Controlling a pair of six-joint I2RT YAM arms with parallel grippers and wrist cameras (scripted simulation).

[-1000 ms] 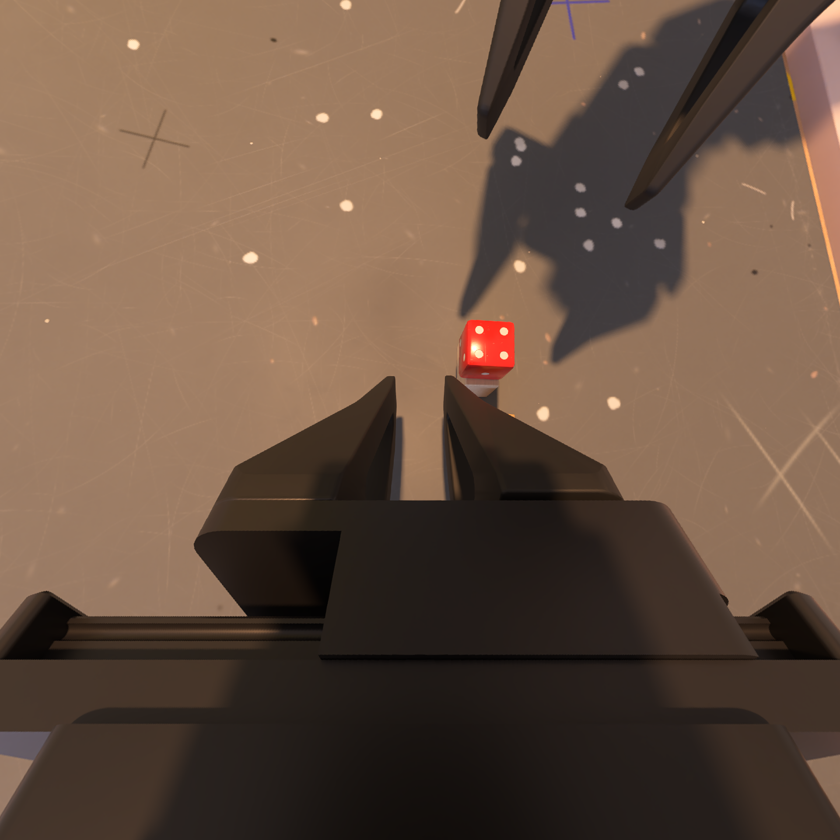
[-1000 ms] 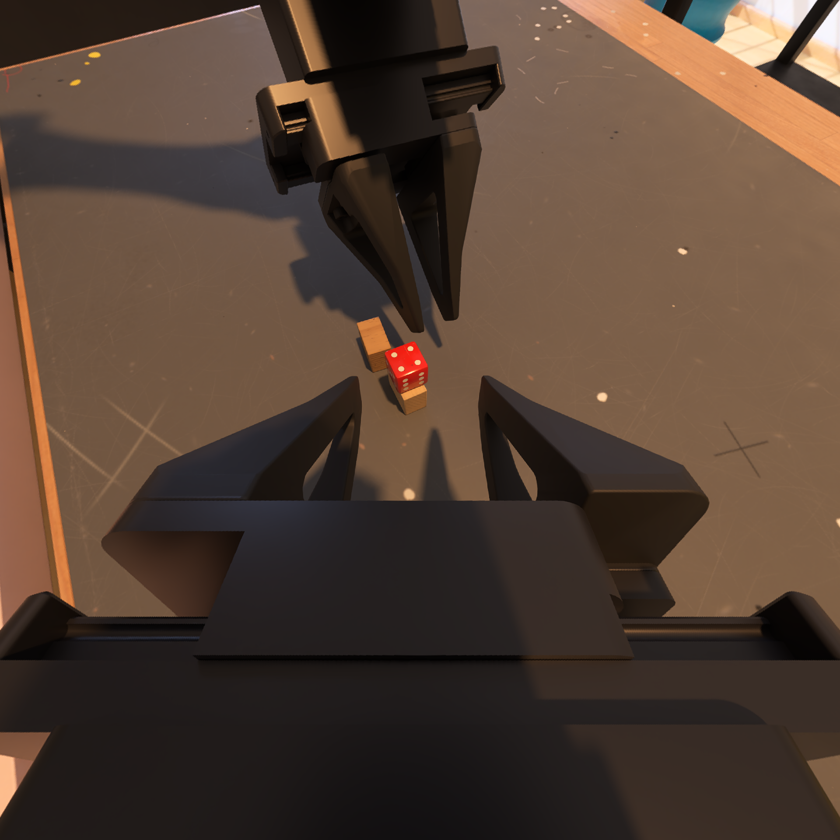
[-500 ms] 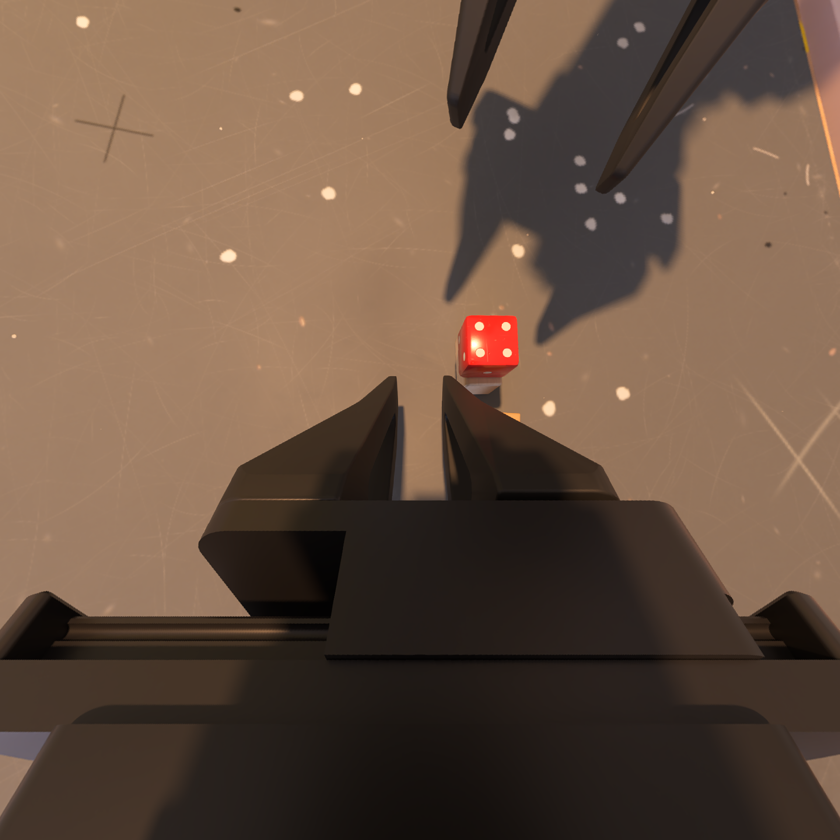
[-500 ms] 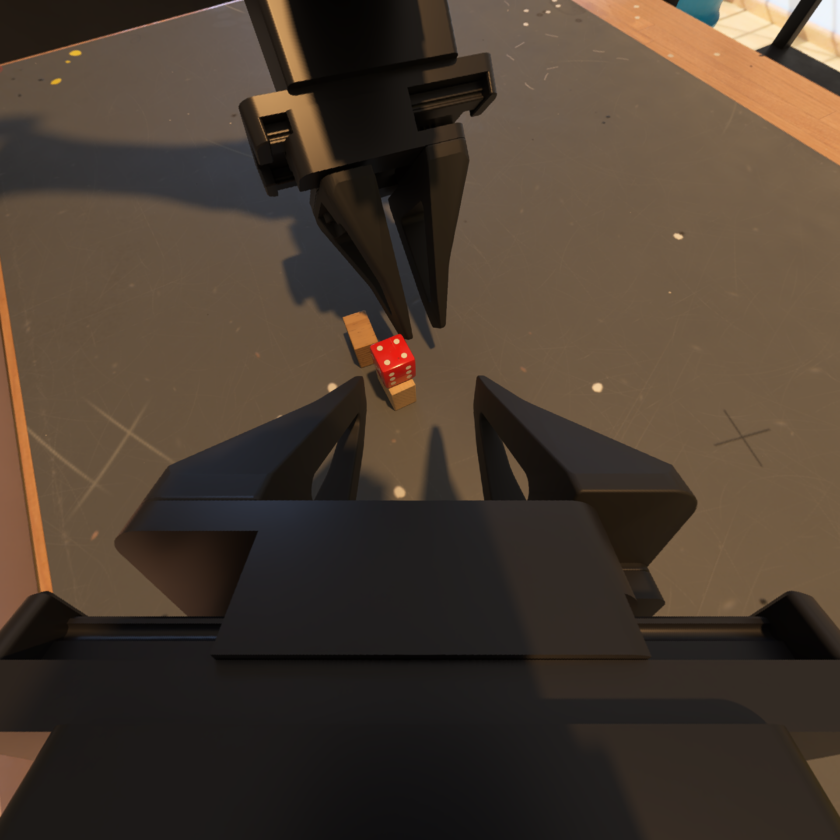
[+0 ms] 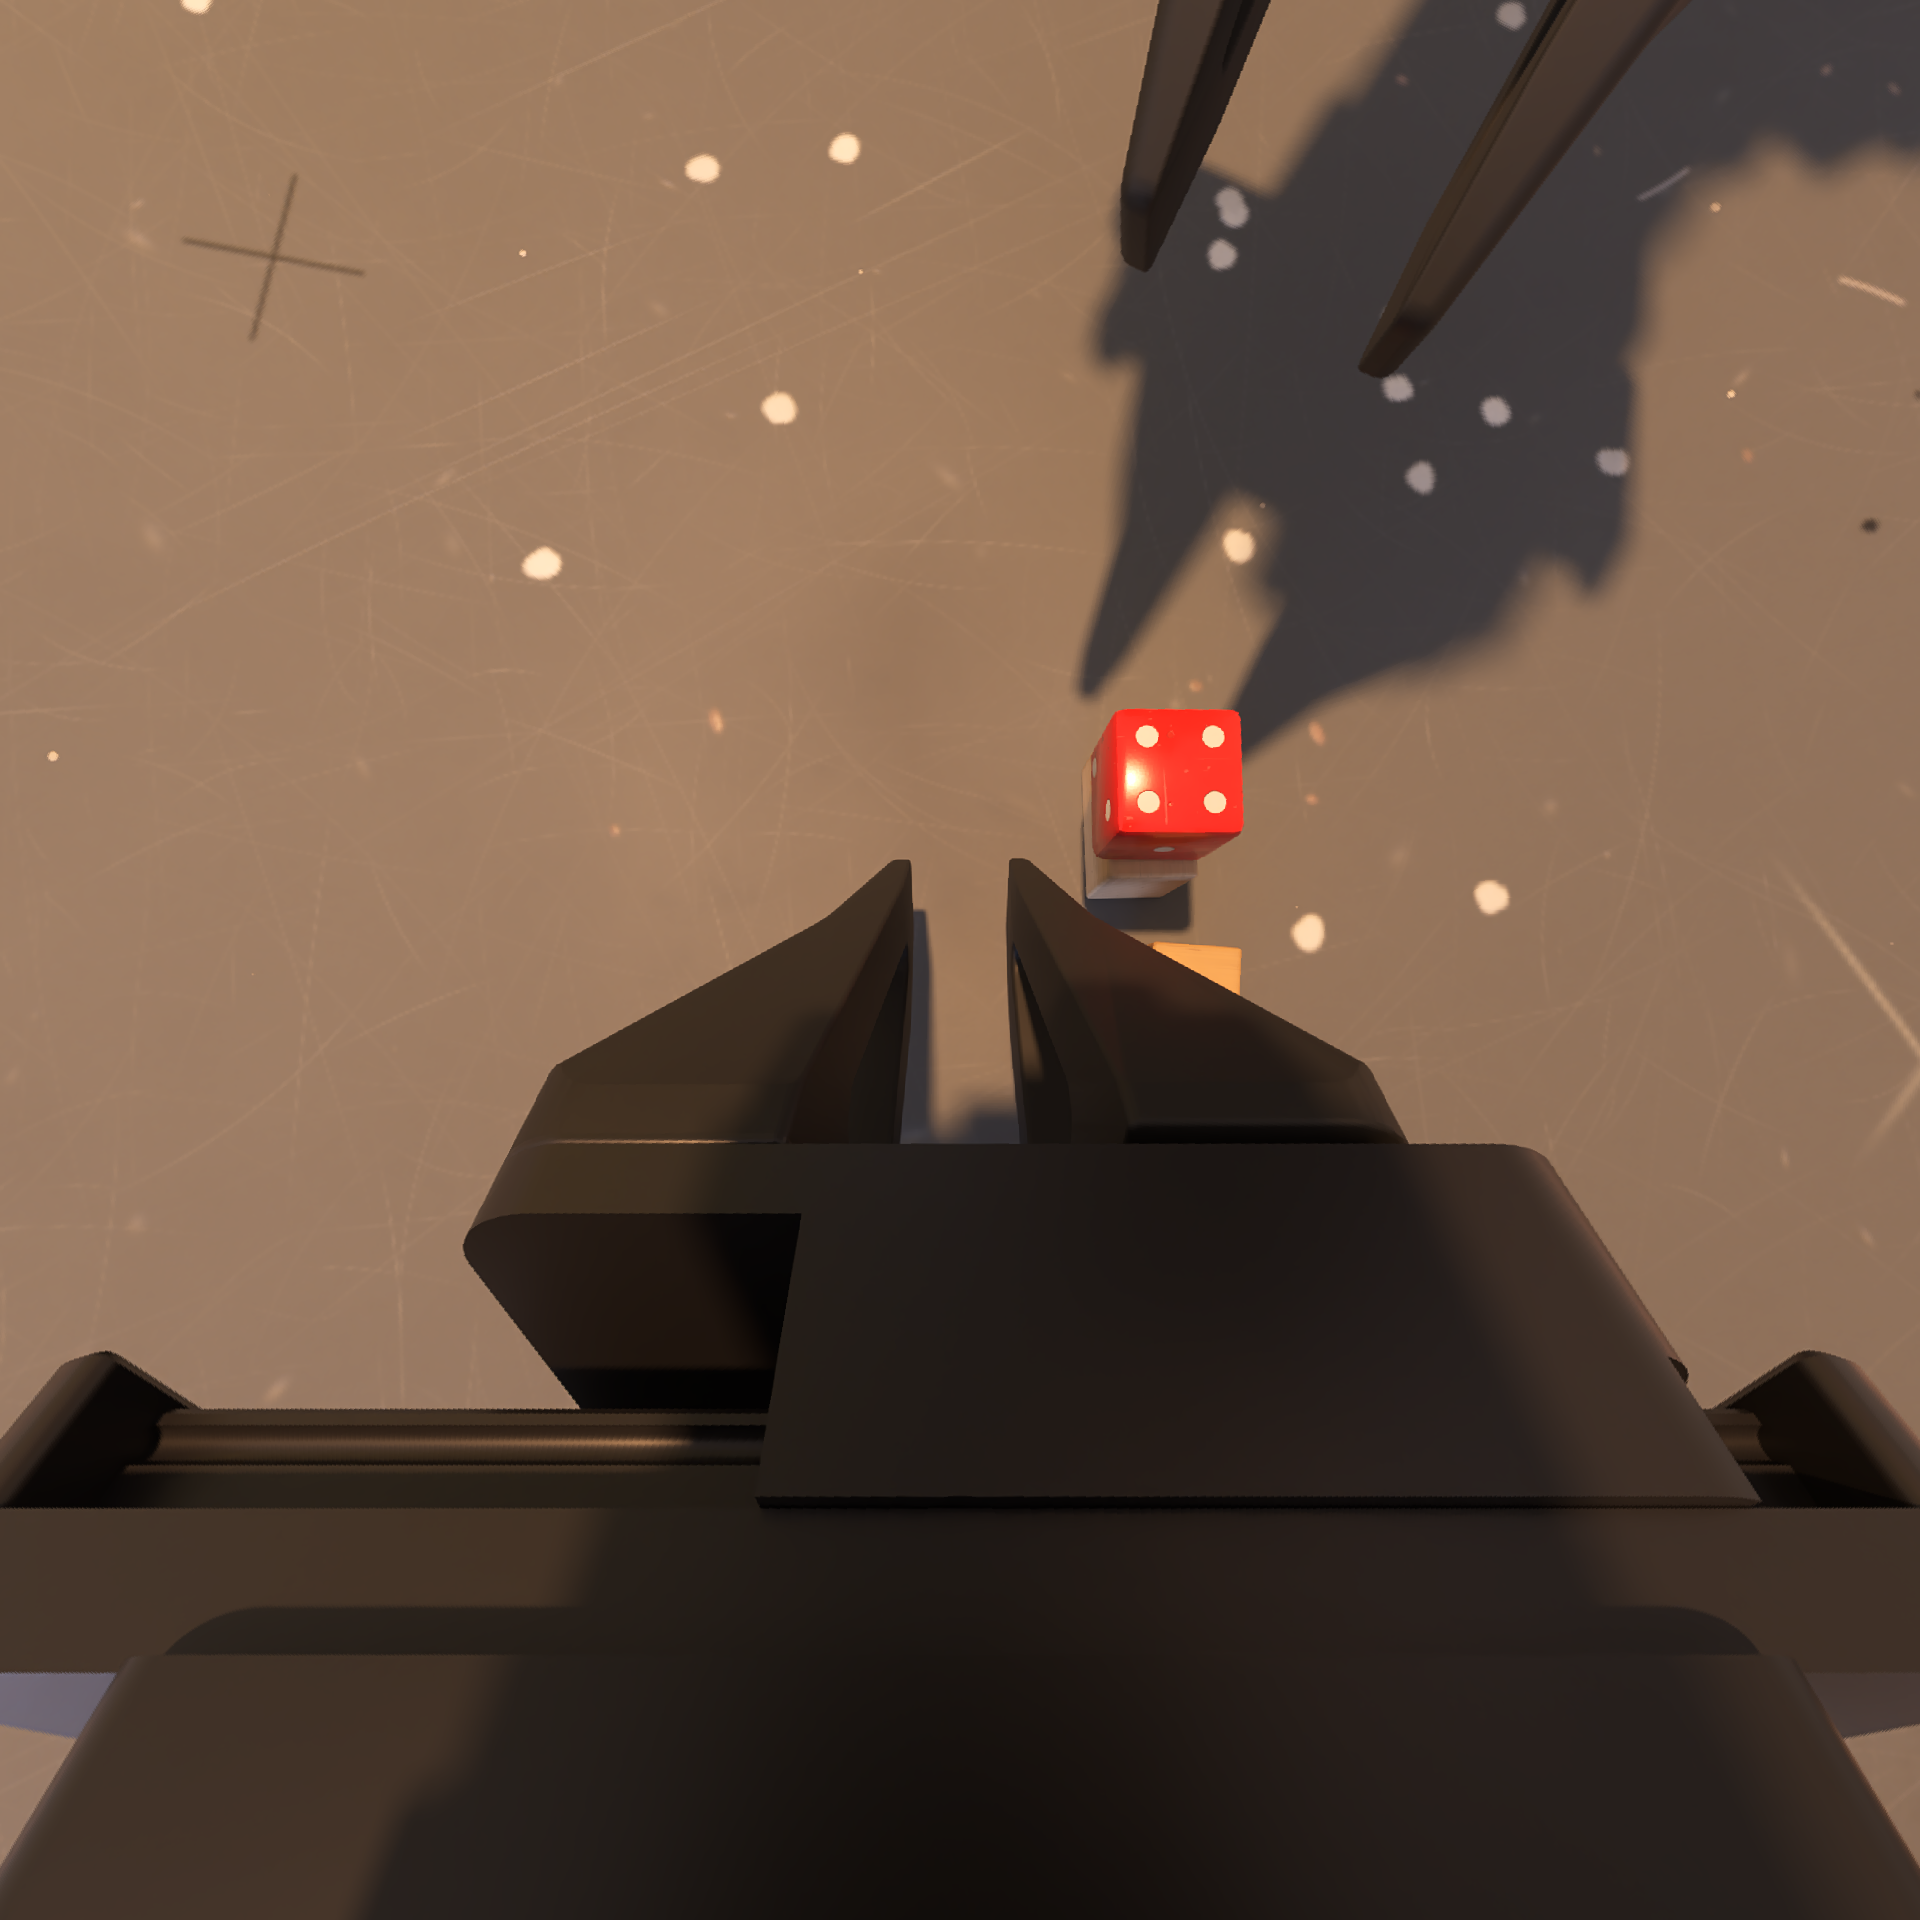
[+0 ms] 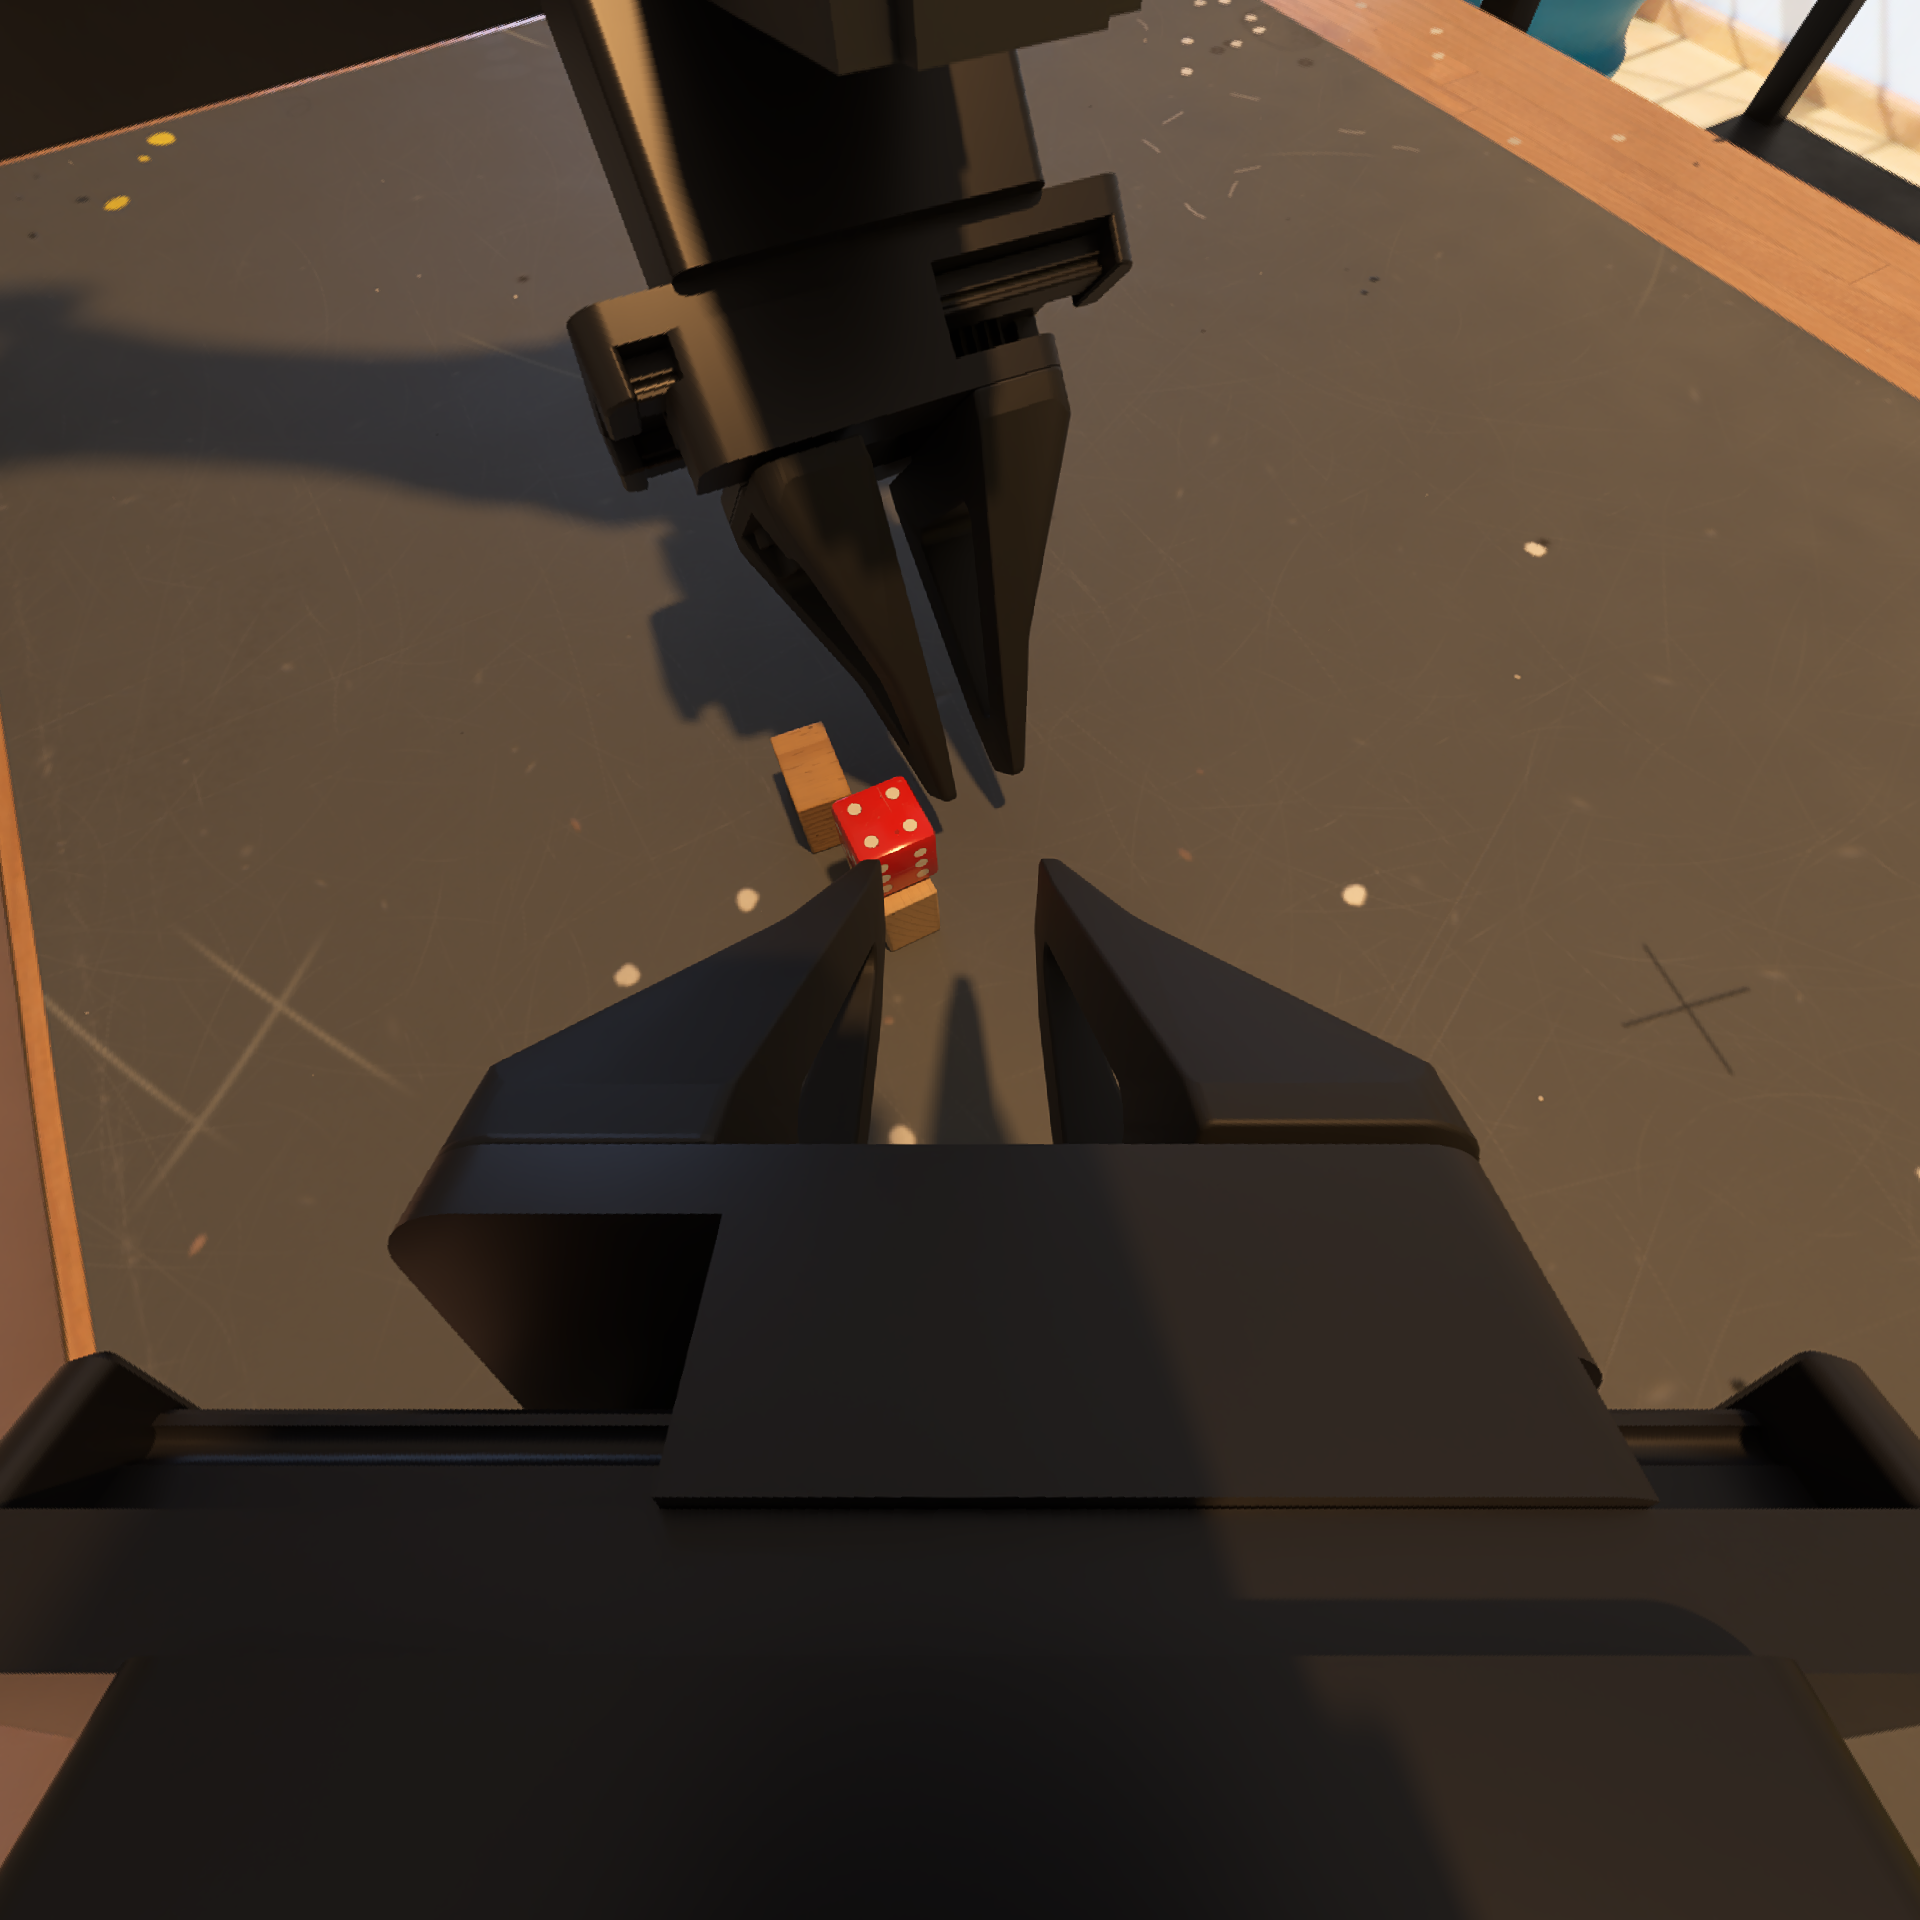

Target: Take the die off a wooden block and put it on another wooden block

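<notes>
A red die [image 5: 1169, 774] with white pips sits on a small wooden block [image 5: 1138, 881]. A second wooden block [image 5: 1200, 966] stands bare close beside it, partly hidden by my left finger. In the right wrist view the die [image 6: 883, 826] tops the near block [image 6: 912, 916], and the bare block [image 6: 810, 779] is behind it to the left. My right gripper [image 6: 959, 871] is open and empty, with its left fingertip right beside the die. My left gripper [image 5: 961, 868] is slightly open and empty, and hovers just beyond the die [image 6: 971, 774].
The dark scratched tabletop [image 6: 1351, 675] has a wooden border along the right [image 6: 1662, 177] and left [image 6: 26, 1039] sides. In the left wrist view, the right gripper's fingers [image 5: 1164, 156] hang over the table beyond the die.
My right gripper has moved closer to the die and its jaws have narrowed. The die now sits at its left fingertip. The left gripper has shifted slightly, and the bare block shows beside its finger.
</notes>
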